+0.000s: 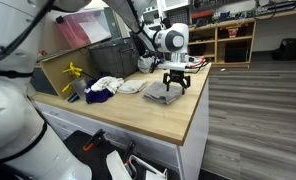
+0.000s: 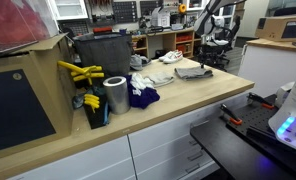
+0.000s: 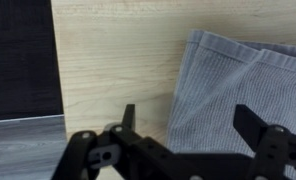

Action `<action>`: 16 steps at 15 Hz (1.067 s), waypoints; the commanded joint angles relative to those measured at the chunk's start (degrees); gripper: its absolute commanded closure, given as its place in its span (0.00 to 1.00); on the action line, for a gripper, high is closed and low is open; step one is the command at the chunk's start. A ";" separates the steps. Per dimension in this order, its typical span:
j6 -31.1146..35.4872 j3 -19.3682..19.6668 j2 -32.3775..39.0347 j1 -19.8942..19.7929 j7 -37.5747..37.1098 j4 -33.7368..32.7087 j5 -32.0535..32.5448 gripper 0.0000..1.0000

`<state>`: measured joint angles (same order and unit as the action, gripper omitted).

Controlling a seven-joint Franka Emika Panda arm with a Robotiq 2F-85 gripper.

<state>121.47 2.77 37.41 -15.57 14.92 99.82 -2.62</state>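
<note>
**Gripper** [image 3: 188, 125]: jaws spread wide, holding nothing. One finger [image 3: 128, 115] stands over bare counter [image 3: 108, 60], the other over the cloth (whether it touches cannot be told).

**Grey folded towel** [image 3: 238, 80]: flat at the counter's end, close to the edge, directly under the gripper.

**Nearby:** white cloth [image 1: 133, 86] just beside the towel; blue cloth [image 1: 98, 95] farther along.
</note>
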 commanded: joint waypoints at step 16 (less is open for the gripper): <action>8.32 -3.47 3.11 -2.52 2.66 2.01 -8.79 0.41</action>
<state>127.43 0.99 40.71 -17.58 15.73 100.14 -8.65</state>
